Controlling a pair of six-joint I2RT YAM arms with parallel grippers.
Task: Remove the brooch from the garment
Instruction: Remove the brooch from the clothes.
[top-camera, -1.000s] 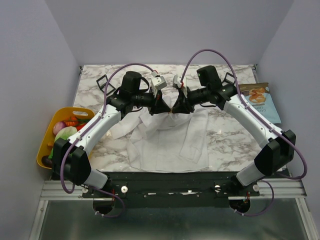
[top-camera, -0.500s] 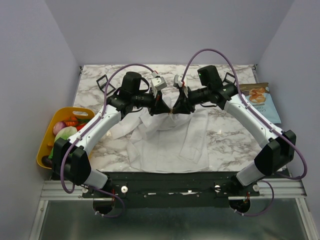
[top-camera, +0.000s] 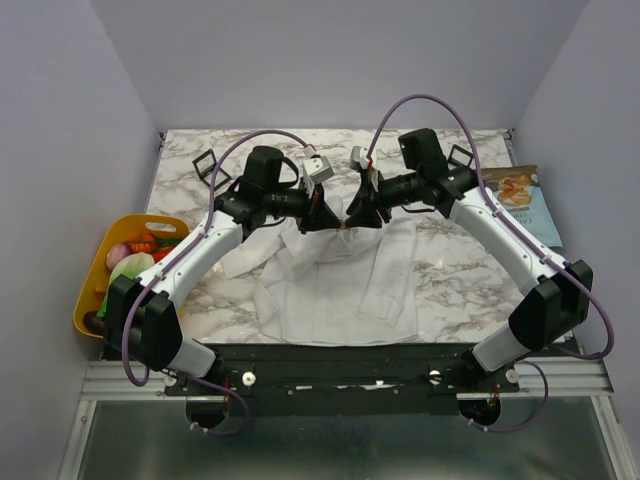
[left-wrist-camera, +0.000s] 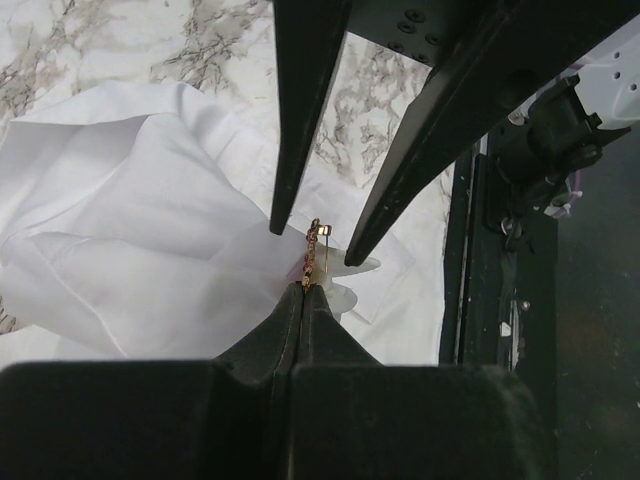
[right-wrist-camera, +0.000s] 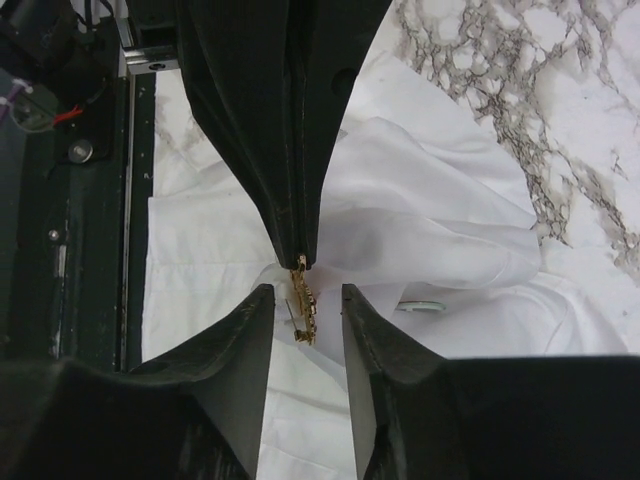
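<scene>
Brooch (left-wrist-camera: 312, 252): sits at the centre of the left wrist view. It shows edge-on as a thin gold-coloured strip with reddish specks, and neither wrist camera shows its face.

Left jaws: fully closed. Their tips pinch one end of the brooch, and the rest of it sticks out beyond them.

Right jaws: partly open and holding nothing. One finger stands on each side of the brooch, and in the right wrist view a narrow gap shows between it and each finger.

Garment (top-camera: 330, 290): white shirt, spread rumpled over the lower centre of the top view. A fold of thin fabric is drawn up to a peak at the brooch. Whether the pin passes through the cloth, I cannot tell.

Arms: my left arm (top-camera: 195, 255) and my right arm (top-camera: 500, 235) reach in from the lower corners of the top view. They meet tip to tip above the upper edge of the shirt, at mid-frame.

Counter (top-camera: 450, 270): marble-patterned, and it carries the shirt.

Other items:
- Yellow basket (top-camera: 92, 280) of coloured produce at the left edge.
- Book (top-camera: 522, 200) at the right edge.
- Black square frame (top-camera: 204, 165) in the upper left of the counter, well apart from the shirt.
</scene>
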